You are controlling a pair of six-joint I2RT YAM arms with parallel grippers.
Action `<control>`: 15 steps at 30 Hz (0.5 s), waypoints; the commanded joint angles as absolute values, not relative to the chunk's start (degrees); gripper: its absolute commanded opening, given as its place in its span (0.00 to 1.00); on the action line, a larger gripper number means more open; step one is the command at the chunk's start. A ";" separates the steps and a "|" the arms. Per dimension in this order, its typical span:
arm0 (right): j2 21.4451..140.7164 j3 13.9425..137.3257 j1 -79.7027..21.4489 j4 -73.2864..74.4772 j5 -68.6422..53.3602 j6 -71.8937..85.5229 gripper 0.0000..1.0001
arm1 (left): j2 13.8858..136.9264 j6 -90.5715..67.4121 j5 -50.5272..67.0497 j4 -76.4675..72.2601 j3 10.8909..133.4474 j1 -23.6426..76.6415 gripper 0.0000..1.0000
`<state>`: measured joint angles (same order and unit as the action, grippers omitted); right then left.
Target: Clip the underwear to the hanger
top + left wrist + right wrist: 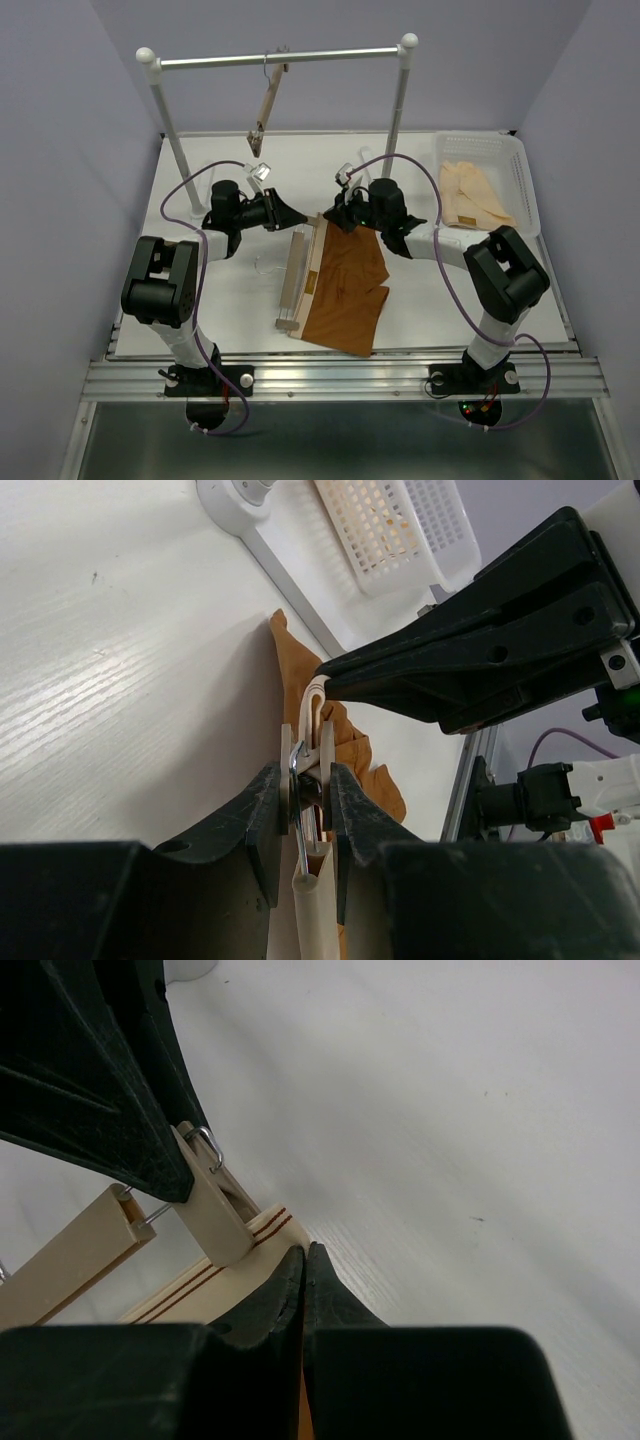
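The hanger's far end is held up off the table, its clip (312, 765) pinched between the fingers of my left gripper (305, 775), which is shut on it. The rust-brown underwear (345, 295) is just right of the hanger, its far waistband end lifted off the table. My right gripper (303, 1252) is shut on its tan striped waistband (230, 1285), right beside the clip (215, 1215). In the left wrist view the waistband edge (318, 695) stands up at the clip's mouth, under my right gripper. In the top view both grippers, left (303, 217) and right (328, 222), meet at the hanger's far end.
A steel rail (280, 58) on white posts crosses the back, with a second hanger (268, 100) dangling from it. A white basket (520, 165) at the back right holds pale cream garments (472, 195). A post base (235, 500) is near my left gripper.
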<state>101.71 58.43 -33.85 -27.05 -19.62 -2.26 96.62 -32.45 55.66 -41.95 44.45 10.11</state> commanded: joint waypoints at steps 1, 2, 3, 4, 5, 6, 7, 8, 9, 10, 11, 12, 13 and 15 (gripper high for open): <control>98.35 61.87 -33.75 -31.03 -19.86 -1.67 0.01 | 95.89 -29.18 57.04 -41.13 45.44 10.90 0.00; 98.26 61.96 -33.75 -31.03 -20.04 -1.58 0.01 | 95.89 -29.18 56.95 -41.13 45.53 10.81 0.00; 98.26 62.14 -33.75 -31.03 -20.30 -1.58 0.01 | 95.89 -29.09 56.95 -41.05 45.53 10.98 0.00; 98.26 62.31 -33.75 -30.94 -20.30 -1.50 0.01 | 95.89 -29.09 56.95 -40.96 45.61 10.99 0.00; 98.44 62.66 -33.75 -30.85 -20.39 -1.49 0.01 | 95.89 -29.00 57.04 -40.96 45.70 11.16 0.00; 98.44 62.75 -33.75 -30.85 -20.39 -1.41 0.01 | 95.89 -29.00 57.04 -40.87 45.79 11.16 0.00; 98.44 62.75 -33.75 -30.76 -20.39 -1.32 0.01 | 95.80 -29.00 56.95 -40.87 45.79 11.16 0.00; 98.44 62.75 -33.75 -30.67 -20.48 -1.32 0.01 | 95.80 -29.00 57.04 -40.87 45.79 11.25 0.00; 98.52 62.75 -33.75 -30.59 -20.48 -1.14 0.01 | 95.80 -29.09 57.22 -40.78 45.97 11.25 0.00; 98.61 62.75 -33.75 -30.50 -20.39 -1.14 0.01 | 95.80 -29.18 57.30 -40.69 45.97 11.25 0.00; 98.70 62.75 -33.75 -30.41 -20.48 -1.06 0.01 | 95.80 -29.27 57.57 -40.52 46.05 11.25 0.00; 98.79 62.84 -33.75 -30.15 -20.48 -0.97 0.01 | 96.15 -29.01 57.74 -40.17 46.32 11.25 0.00; 98.88 62.84 -33.75 -30.06 -20.57 -0.88 0.01 | 96.24 -28.83 57.92 -40.08 46.32 11.25 0.00; 99.05 62.84 -33.75 -30.06 -20.57 -0.62 0.01 | 96.68 -28.92 58.36 -40.08 46.23 11.25 0.00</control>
